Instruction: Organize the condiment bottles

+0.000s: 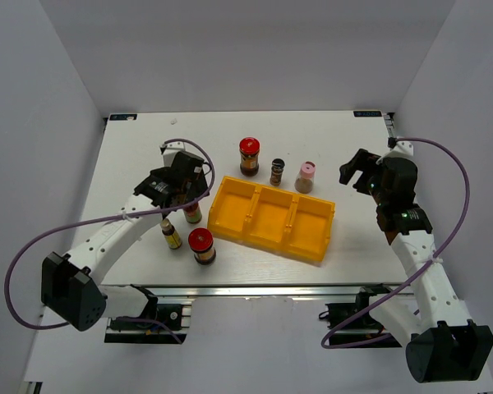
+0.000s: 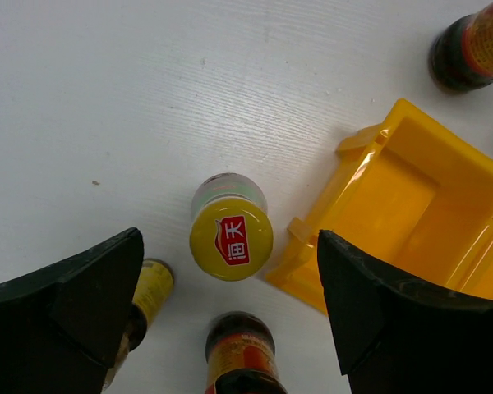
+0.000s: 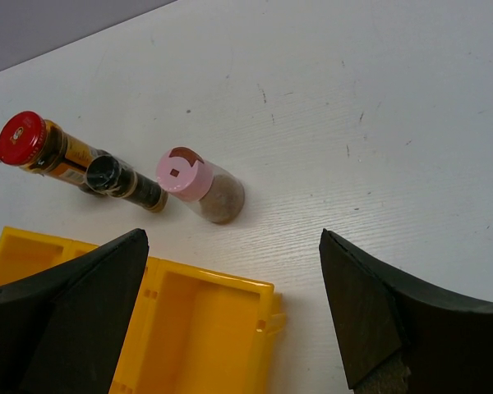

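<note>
**Beneath the left claw: one yellow-capped bottle, five more spread around the tray**

Between the spread fingers of the left claw (image 2: 228, 242) stands a slim yellow-capped sauce bottle (image 2: 231, 240). It is upright, its round cap carries a red label with white characters, and a clear shoulder shows under the cap. It touches neither finger. Just beside it, partly hidden by one finger, is the second slim sauce bottle (image 2: 150, 287), with a yellow label over dark contents. On the claw's near side a red-lidded jar (image 1: 202, 245) stands close to both, dark glass with a red and yellow label. The corner of the yellow tray (image 2: 394, 193) lies just beside the bottle on the other finger's side; what shows of its compartments holds nothing. Beyond that corner, well apart from the claw, stands the other red-lidded jar (image 2: 468, 48).

The right claw (image 3: 232, 238) hangs over the white table (image 1: 144, 139) with its fingers wide apart and nothing between them. Nearest ahead of it is the pink-lidded shaker (image 3: 199, 185), clear-bodied with brownish contents. Past that comes the dark spice jar (image 3: 123, 182) with a black top, and farthest along the same row is the same far red-lidded jar. All three stand on the table behind the tray, near one another.
</note>
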